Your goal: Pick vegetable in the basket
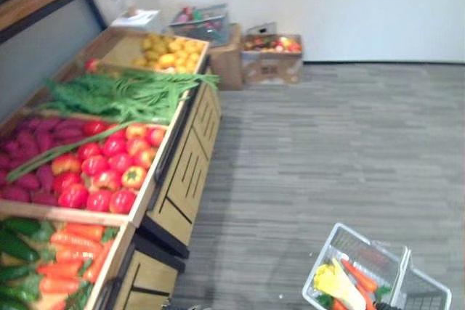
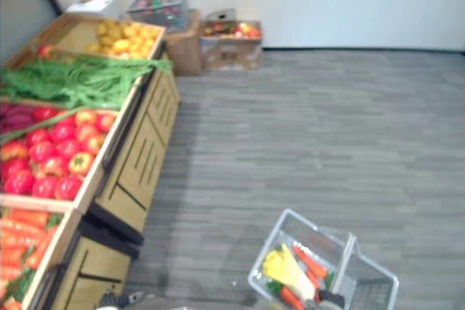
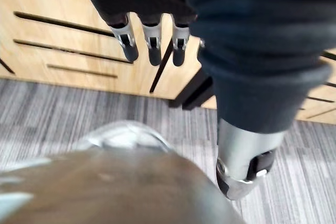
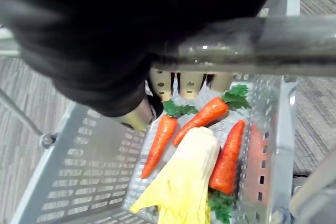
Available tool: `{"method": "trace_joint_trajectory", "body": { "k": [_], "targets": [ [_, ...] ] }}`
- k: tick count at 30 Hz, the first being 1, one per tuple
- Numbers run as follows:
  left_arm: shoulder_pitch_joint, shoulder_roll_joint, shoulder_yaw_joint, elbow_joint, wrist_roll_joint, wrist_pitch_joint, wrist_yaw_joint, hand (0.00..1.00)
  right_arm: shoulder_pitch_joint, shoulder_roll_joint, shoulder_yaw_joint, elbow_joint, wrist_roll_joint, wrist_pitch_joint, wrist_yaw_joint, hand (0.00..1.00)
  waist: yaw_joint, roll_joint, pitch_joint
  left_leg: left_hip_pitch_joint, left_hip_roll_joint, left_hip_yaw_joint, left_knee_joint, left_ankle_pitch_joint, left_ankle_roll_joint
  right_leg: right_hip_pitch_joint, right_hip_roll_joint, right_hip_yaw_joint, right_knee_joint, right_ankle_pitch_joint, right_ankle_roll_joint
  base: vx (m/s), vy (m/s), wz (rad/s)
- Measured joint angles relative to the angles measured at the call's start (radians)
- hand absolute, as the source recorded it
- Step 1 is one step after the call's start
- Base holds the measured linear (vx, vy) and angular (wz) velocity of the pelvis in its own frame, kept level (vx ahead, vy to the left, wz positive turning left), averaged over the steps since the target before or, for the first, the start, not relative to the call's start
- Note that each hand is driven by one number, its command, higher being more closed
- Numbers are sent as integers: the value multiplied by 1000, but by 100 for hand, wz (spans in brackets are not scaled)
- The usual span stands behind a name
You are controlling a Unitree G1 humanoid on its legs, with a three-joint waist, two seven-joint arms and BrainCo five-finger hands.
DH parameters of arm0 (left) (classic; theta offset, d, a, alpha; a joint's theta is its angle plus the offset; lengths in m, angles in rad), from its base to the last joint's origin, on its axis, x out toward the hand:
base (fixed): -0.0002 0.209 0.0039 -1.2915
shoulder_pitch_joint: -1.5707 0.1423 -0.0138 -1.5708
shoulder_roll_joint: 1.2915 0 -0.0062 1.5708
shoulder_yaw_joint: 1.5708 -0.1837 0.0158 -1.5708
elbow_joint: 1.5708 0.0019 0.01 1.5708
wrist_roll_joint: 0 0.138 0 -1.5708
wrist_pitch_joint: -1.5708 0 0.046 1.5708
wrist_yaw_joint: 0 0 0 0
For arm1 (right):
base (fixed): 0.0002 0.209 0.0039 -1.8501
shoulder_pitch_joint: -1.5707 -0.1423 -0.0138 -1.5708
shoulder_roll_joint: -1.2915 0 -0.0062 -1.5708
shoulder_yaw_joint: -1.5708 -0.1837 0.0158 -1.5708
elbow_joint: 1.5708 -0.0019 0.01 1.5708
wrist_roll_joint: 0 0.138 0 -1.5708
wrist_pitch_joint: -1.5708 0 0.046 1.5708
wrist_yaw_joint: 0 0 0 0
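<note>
Directly below the right hand (image 4: pixel 191 83), three carrots (image 4: pixel 202 116) and a pale yellow leafy vegetable (image 4: pixel 184 177) were seen lying together in the basket (image 4: pixel 94 166), the leafy vegetable touching the carrots on either side of it. The basket's handle (image 4: pixel 252 51) was gripped by that hand, its fingers curled round the bar with their tips showing beneath it and the thumb closed under it. The basket was seen over the grey floor (image 1: pixel 327 150). The left hand (image 3: pixel 152 45) was held empty, fingers straight and loosely parted, thumb apart, near the front of the wooden stand (image 3: pixel 63 40). Well away from the right hand, red fruit (image 1: pixel 109 168) and greens (image 1: pixel 123 92) were laid out on the stand.
</note>
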Motion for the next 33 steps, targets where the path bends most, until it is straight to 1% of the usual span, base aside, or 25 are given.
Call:
{"method": "trace_joint_trajectory", "body": {
  "k": [1,2,3,4,5,6,8,9,10,14,16,18,20,21,22,23,24,25,26,27,28,29,31,32,33],
  "targets": [
    [7,-11,-1,2,0,-7,1,0,-6,-7,5,-3,-1,-8,1,100,0,17,3,15,-80,-135,-125,5,0,-15,1,47,-2,11,18,-48,343,-136],
    [15,-29,-2,4,0,-9,0,0,-8,-21,14,-3,-1,-7,4,100,4,40,5,39,-110,-211,-214,-5,10,-23,27,88,-23,22,41,-26,324,-110],
    [15,-30,-3,3,0,-8,0,0,-6,-25,20,-1,-1,-3,4,100,8,42,4,60,-118,-241,-240,-34,2,-22,35,103,-40,27,47,-5,230,-75],
    [11,-11,-9,0,0,-10,-6,0,4,-9,28,-2,-1,-5,4,100,10,31,5,61,-136,-227,-255,-42,5,-6,25,118,-81,46,43,3,130,-34],
    [11,-1,-8,0,0,-10,-7,0,9,4,26,-1,0,-7,2,100,9,5,3,58,-148,-219,-261,-39,9,-9,13,127,-99,62,42,-26,153,-38],
    [16,12,-7,1,0,-12,-7,0,10,16,25,1,2,-7,0,100,12,-14,4,49,-155,-191,-268,-39,15,-28,0,148,-103,76,46,-38,96,-33],
    [25,16,-9,4,1,-13,-8,0,13,22,25,-2,2,-12,-3,100,9,-22,-1,53,-169,-172,-284,-39,18,-43,-5,162,-107,84,38,-19,81,-31],
    [26,16,-10,6,2,-13,-9,0,13,22,25,-2,2,-14,-4,100,8,-22,-1,54,-170,-172,-285,-39,18,-43,-5,162,-108,84,39,50,46,-13],
    [24,16,-11,16,2,-17,-10,0,15,22,25,-2,2,-22,-4,100,3,-26,-5,66,-173,-171,-298,-36,21,-42,-5,167,-113,89,47,82,0,-5],
    [23,15,-49,37,4,-22,-19,0,10,2,29,-2,-1,-23,12,100,1,0,-18,81,-168,-168,-314,-27,34,-46,9,190,-123,90,48,125,-26,-16],
    [23,15,-49,42,4,-26,-23,0,9,2,29,-2,-2,-22,27,100,11,4,-19,103,-165,-179,-315,-28,34,-41,16,207,-120,90,47,110,-35,-39],
    [22,15,-49,43,5,-27,-26,0,9,2,27,-2,-2,-23,31,100,16,-1,-17,124,-160,-180,-315,-28,34,-47,23,214,-96,89,46,54,-29,-45],
    [22,11,-51,44,5,-27,-28,0,4,3,22,-3,-1,-23,31,100,17,5,-13,141,-148,-179,-313,-34,44,-89,36,215,-5,73,20,26,-22,-45],
    [21,8,-57,43,7,-27,-31,0,-5,2,-7,-4,0,-23,31,100,18,15,-7,154,-139,-179,-313,-42,55,-136,46,215,97,59,0,-41,13,-43],
    [21,8,-58,41,9,-27,-36,0,-11,5,-33,-6,1,-24,30,100,18,19,8,179,-136,-176,-316,-47,58,-178,46,214,211,51,-8,-64,23,-37],
    [21,8,-58,40,10,-27,-37,0,-10,7,-47,-8,2,-24,29,100,17,12,16,191,-136,-177,-317,-52,59,-196,43,212,261,51,-8,-62,26,-23],
    [22,8,-60,38,13,-27,-43,0,-8,13,-58,-11,4,-24,27,100,13,16,17,216,-132,-180,-327,-64,66,-229,29,199,344,48,-2,-41,19,-7],
    [23,16,-63,39,14,-26,-44,0,-2,14,-57,-16,8,-24,27,100,7,12,18,228,-137,-182,-343,-70,68,-244,9,188,369,32,7,-44,28,-2],
    [23,33,-66,39,14,-26,-44,0,6,29,-54,-20,9,-24,25,100,4,-15,16,227,-151,-183,-344,-69,69,-243,-10,178,363,22,5,-31,26,-1],
    [23,40,-68,39,14,-26,-44,0,8,33,-49,-22,9,-24,25,100,7,-26,18,224,-155,-183,-342,-69,69,-238,-14,174,346,18,9,-47,21,-1],
    [20,46,-69,39,15,-26,-44,0,7,37,-48,-24,9,-25,27,100,9,-34,17,196,-155,-197,-331,-68,67,-229,-11,161,295,17,10,72,-350,69],
    [33,14,-74,42,17,-26,-37,0,23,9,-42,-17,8,-15,27,100,2,9,-17,199,-115,-266,-407,-12,2,-130,35,62,157,-45,69,78,-378,71],
    [33,15,-74,42,17,-26,-38,0,22,2,-9,-11,8,-15,28,100,-4,9,-17,210,-109,-265,-421,-4,-4,-124,41,55,156,-46,67,41,-306,94],
    [21,29,-37,21,-49,-26,-10,0,56,35,-20,0,22,-20,23,100,-2,-23,-36,50,-61,-333,-204,-1,-25,-65,74,-91,105,-66,7,8,-267,130],
    [30,24,-38,23,-68,-25,-6,0,55,31,-20,-3,20,-21,24,100,-6,-23,-36,56,-65,-339,-201,32,-32,-51,69,-98,116,-70,2,2,-277,131]
  ]
}}
